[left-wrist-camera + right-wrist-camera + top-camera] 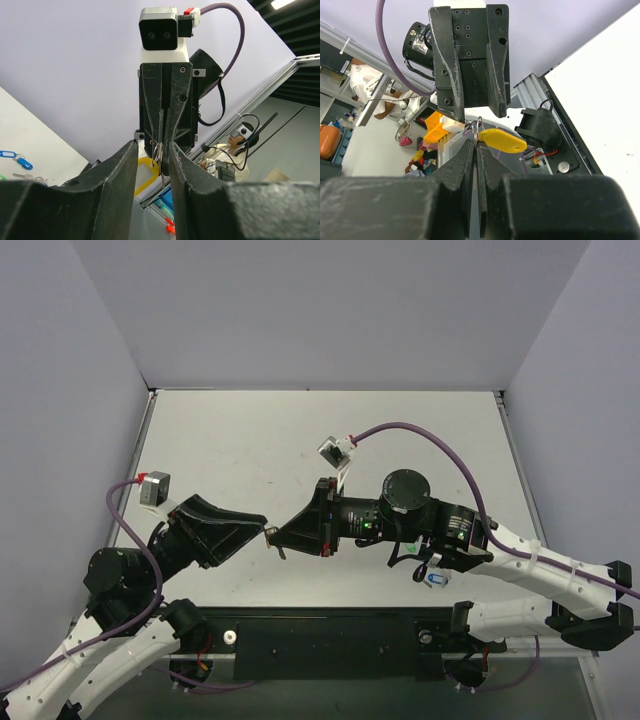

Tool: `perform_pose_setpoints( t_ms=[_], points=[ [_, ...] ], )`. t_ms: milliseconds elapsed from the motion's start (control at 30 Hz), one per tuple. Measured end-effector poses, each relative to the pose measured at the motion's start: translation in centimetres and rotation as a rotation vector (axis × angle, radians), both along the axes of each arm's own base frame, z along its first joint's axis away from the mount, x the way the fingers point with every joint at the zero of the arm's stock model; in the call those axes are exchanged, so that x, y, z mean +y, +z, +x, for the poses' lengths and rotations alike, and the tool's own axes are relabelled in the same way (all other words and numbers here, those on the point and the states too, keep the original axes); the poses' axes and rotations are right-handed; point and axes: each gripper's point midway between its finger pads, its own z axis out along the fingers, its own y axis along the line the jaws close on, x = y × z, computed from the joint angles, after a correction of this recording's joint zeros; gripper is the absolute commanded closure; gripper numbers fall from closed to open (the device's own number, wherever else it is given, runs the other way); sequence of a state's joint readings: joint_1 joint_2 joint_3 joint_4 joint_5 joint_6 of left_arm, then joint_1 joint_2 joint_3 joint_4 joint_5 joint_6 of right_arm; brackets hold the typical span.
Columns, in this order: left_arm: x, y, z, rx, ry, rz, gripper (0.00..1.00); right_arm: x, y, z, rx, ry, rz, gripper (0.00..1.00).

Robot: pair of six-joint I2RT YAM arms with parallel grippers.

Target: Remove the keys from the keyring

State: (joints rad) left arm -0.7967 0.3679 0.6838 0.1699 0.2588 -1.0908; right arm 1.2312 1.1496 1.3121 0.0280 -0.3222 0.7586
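the white table takes up most of my overhead view, and both arms reach in over it so that their tips meet above its near half, left of centre. the right gripper is the one doing the holding: its jaws are pressed together with no gap, pinching the keyring at their very tip. the left gripper faces it nose to nose, its two fingers spread apart on either side of the hanging bunch. i see daylight between each finger and the metal, so nothing is held there.

the yellow-capped key dangles from the ring, up in the air and off the table. in my right wrist view it juts out to the right of the closed jaws. the keyring itself is a thin silver loop, sitting just under the right gripper's tips and between the left fingers.

further off, blue-capped keys lie flat on the table, well apart from the grippers.
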Motion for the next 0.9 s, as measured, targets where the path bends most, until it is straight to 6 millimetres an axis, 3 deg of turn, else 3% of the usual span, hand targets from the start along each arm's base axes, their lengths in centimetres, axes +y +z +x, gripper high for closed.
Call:
perform_pose_setpoints(
  t_ms=[233, 900],
  points=[
    [-0.19, -0.42, 0.07, 0.004, -0.005, 0.005, 0.65, 0.21, -0.01, 0.07, 0.0, 0.0, 0.003, 1.0],
    [-0.18, -0.42, 0.04, 0.0, -0.006, 0.003, 0.66, 0.24, 0.12, 0.06, 0.001, 0.0, 0.009, 1.0]
  ],
)
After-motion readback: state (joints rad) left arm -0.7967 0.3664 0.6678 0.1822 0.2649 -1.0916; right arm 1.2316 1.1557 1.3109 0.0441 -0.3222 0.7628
